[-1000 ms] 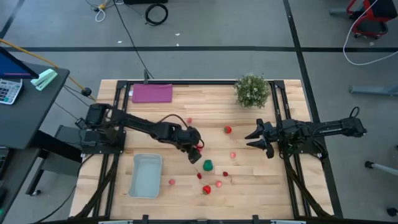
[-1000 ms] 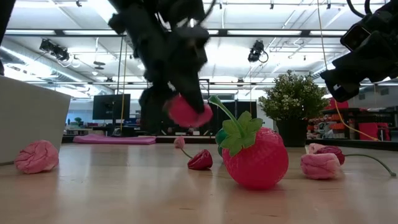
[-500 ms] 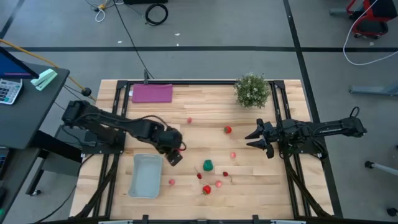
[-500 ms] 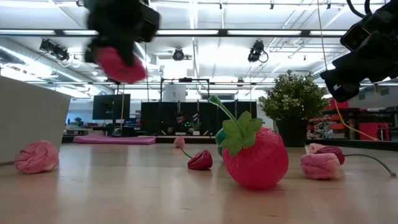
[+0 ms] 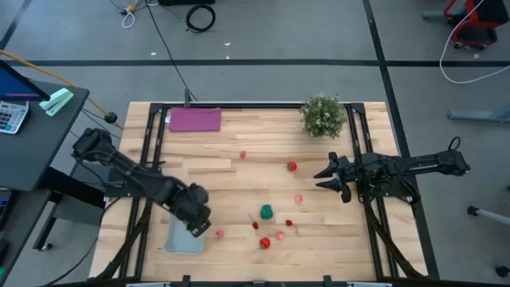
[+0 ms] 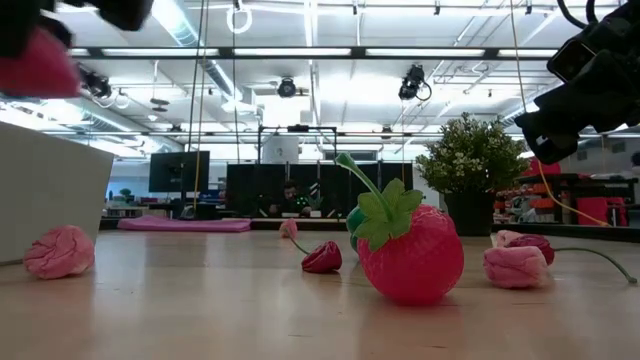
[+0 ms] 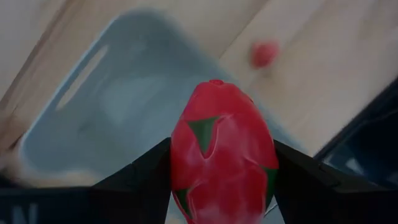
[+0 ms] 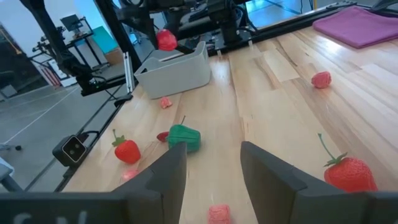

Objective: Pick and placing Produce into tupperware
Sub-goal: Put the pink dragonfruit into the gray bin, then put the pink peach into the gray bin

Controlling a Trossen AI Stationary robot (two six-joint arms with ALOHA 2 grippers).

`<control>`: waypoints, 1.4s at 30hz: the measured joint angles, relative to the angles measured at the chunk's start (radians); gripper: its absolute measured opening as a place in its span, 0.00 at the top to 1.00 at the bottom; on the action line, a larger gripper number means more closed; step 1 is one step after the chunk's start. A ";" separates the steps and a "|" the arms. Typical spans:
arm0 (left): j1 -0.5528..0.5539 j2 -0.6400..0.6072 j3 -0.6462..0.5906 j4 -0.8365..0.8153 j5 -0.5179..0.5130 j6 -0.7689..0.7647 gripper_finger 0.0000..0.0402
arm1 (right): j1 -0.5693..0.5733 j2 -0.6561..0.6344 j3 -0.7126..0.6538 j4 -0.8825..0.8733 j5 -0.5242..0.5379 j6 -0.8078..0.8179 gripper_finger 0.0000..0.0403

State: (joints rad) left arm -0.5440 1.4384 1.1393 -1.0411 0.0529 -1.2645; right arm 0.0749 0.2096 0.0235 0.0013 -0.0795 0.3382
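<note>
One red fruit (image 7: 222,149) is now over the tupperware (image 5: 177,239), carried there clenched in the left gripper (image 5: 199,227), so dropping's next; right gripper (image 5: 327,177) idles released.

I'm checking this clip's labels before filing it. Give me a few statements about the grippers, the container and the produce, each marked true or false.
1. The left gripper holds a red toy fruit with green patches. True.
2. That gripper is above the tupperware. True.
3. The right gripper grips the green toy. False: it is open, holds nothing and waits at the table's right side, apart from the green toy.
4. The tupperware already holds several pieces of produce. False: the left wrist view shows its visible floor bare.
5. The potted plant stands at the table's far edge, right of the purple sheet. True.
</note>
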 joint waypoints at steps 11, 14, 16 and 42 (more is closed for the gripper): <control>-0.120 0.041 -0.002 -0.059 -0.053 -0.140 0.37 | 0.000 0.000 0.000 -0.001 0.000 0.000 0.60; -0.135 0.087 -0.002 -0.057 -0.053 -0.138 0.42 | 0.000 0.000 0.000 -0.001 0.000 0.000 0.60; -0.135 0.115 -0.002 -0.057 -0.052 -0.138 0.45 | 0.000 0.000 0.000 -0.001 0.000 0.000 0.60; 0.068 0.166 0.000 0.232 0.106 0.042 0.57 | 0.000 0.000 0.000 -0.001 0.000 0.000 0.60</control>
State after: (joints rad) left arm -0.4757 1.6043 1.1393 -0.8092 0.1587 -1.2222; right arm 0.0749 0.2096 0.0235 0.0002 -0.0792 0.3382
